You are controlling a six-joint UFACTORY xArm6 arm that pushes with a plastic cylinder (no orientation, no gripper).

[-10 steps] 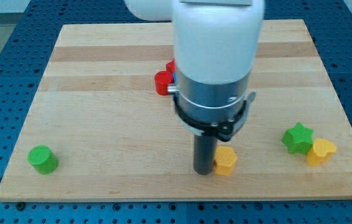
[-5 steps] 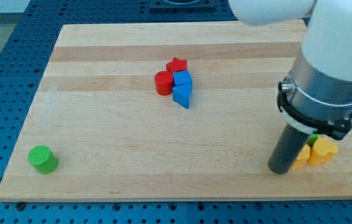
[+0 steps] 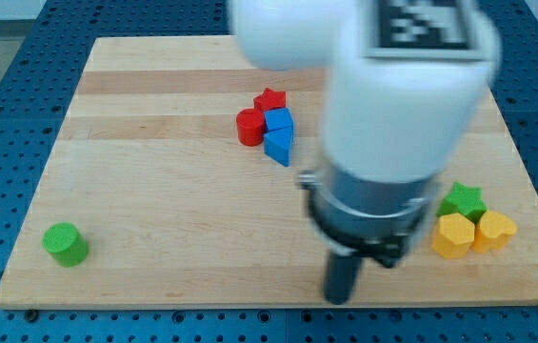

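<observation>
My tip (image 3: 340, 297), a bare dark rod end with nothing to clamp, rests free near the wooden tabletop's (image 3: 154, 229) bottom edge, the yellow hexagonal block (image 3: 452, 236) nearest, off toward the view's right.

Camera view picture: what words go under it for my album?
My tip sits alone near the wooden board's bottom edge, left of a yellow block.

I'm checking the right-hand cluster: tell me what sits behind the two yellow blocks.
A green star block sits just behind the yellow blocks, toward the view's top. Its left edge is just clear of my arm. My tip stands apart, to their left.
</observation>
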